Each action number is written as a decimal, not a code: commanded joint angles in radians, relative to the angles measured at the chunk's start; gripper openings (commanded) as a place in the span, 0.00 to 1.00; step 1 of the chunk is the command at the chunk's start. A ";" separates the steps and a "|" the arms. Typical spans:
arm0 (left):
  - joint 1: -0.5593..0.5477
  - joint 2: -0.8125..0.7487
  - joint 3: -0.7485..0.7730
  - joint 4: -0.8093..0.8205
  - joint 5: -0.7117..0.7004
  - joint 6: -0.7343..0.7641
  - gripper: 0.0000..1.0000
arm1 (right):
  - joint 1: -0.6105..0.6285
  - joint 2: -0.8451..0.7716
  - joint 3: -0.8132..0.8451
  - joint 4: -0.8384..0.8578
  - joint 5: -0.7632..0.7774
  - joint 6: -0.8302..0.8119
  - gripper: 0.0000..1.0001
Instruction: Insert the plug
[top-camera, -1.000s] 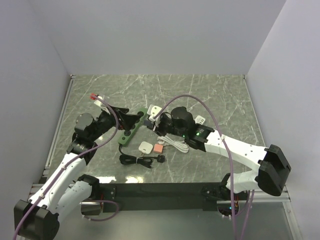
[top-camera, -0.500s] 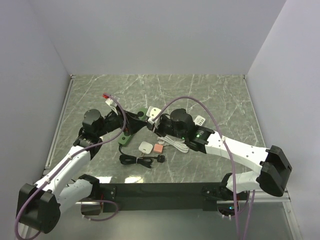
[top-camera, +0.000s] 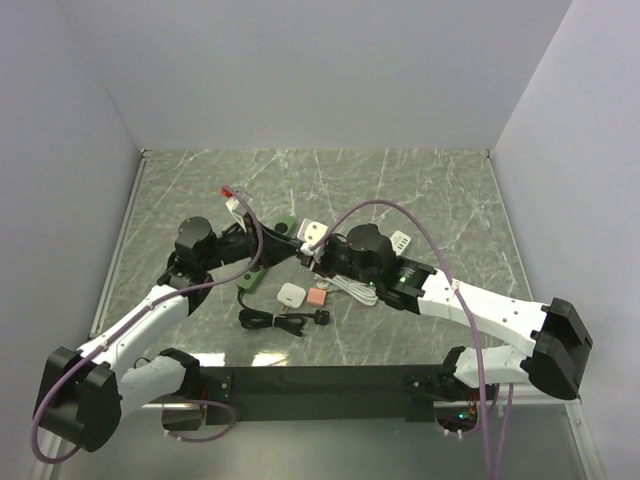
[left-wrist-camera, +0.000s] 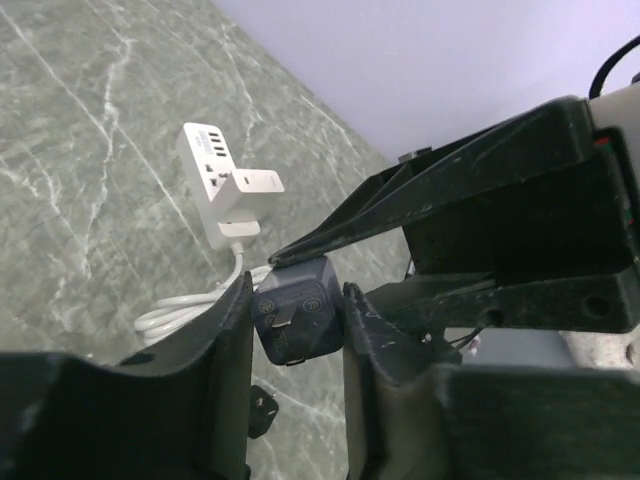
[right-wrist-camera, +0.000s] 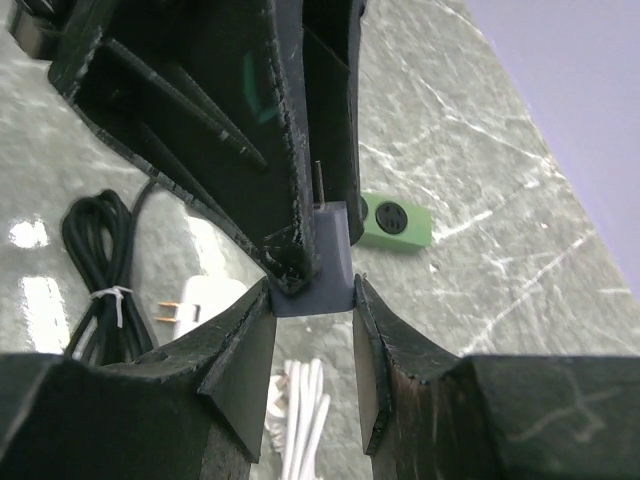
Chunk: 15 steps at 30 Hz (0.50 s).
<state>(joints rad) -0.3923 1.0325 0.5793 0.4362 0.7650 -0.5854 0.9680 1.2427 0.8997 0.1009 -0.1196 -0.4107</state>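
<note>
Over the last second our left arm (top-camera: 150, 315) has swung in from the left wall toward the middle of the grey-green marble-patterned table top (top-camera: 420, 190). The right arm (top-camera: 470, 300) has barely shifted, so the two now meet nose to nose above the far half of the flat green plastic power strip (top-camera: 252, 278), which lies on the table. The left gripper (left-wrist-camera: 295, 290) has come in crosswise to the right gripper (right-wrist-camera: 312, 288), and both now sit on the same object, the blue-grey cube-shaped plug (left-wrist-camera: 297, 312). It hangs off the table between them. In the left wrist view its sides touch both left fingers, which are drawn in to the width of the cube. In the right wrist view the right fingers are just as narrow and pinch it at their tips. As far as we can tell, each pincer grips the plug with no gap showing. Its metal prongs (left-wrist-camera: 283, 320) point toward the left wrist camera. We judge this a handover or regrasp in mid-air. The plug is not yet in the strip, and one gripper must let go before it can be lowered to a socket.
</note>
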 joint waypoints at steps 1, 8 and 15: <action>-0.013 0.020 0.033 0.091 0.063 -0.013 0.28 | 0.009 -0.038 -0.008 0.062 0.015 -0.013 0.17; -0.017 0.051 0.019 0.163 0.089 -0.050 0.00 | 0.009 -0.045 -0.028 0.102 0.086 -0.001 0.41; 0.018 0.012 0.022 0.125 -0.006 -0.019 0.00 | -0.041 -0.114 -0.068 0.134 0.091 0.064 0.75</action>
<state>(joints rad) -0.3958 1.0832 0.5831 0.5110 0.7776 -0.6212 0.9588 1.1946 0.8467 0.1638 -0.0364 -0.3862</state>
